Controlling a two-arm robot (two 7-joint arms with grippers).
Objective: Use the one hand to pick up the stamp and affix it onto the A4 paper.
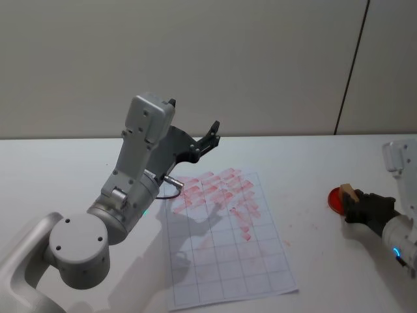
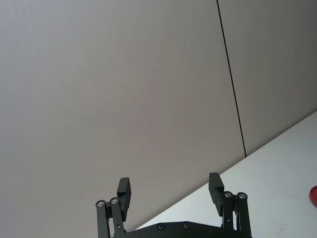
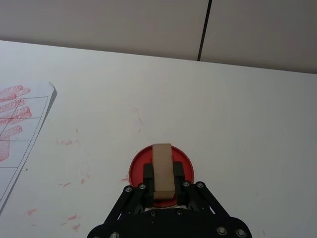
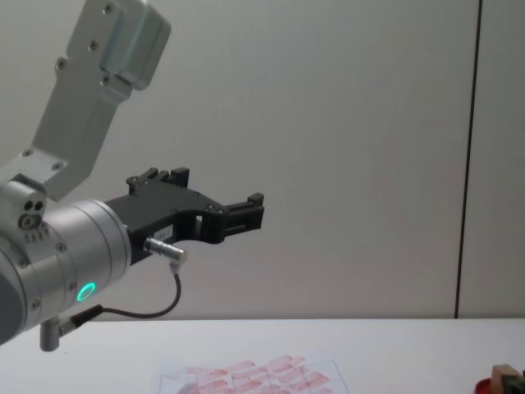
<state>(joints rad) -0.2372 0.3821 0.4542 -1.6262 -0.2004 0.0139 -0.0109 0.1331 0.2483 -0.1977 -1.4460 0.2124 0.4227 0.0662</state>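
Observation:
My right gripper (image 3: 163,179) is shut on the stamp (image 3: 162,174), a light tan wooden block, and holds it over the round red ink pad (image 3: 184,162). In the head view the stamp (image 1: 347,193) sits at the pad (image 1: 335,198) on the right of the table, with the right gripper (image 1: 359,203) in front of it. The A4 paper (image 1: 225,261) lies in the middle of the table, a gridded white sheet with red imprints across its far half. My left gripper (image 1: 208,138) hangs open high above the paper's far left corner; its fingers (image 2: 124,192) point at the wall.
The white table (image 1: 65,169) carries small red ink smudges (image 3: 69,143) between the paper's corner (image 3: 44,94) and the pad. A grey wall with a dark vertical seam (image 1: 352,65) stands behind the table. The left arm's big silver joint (image 1: 78,251) fills the near left.

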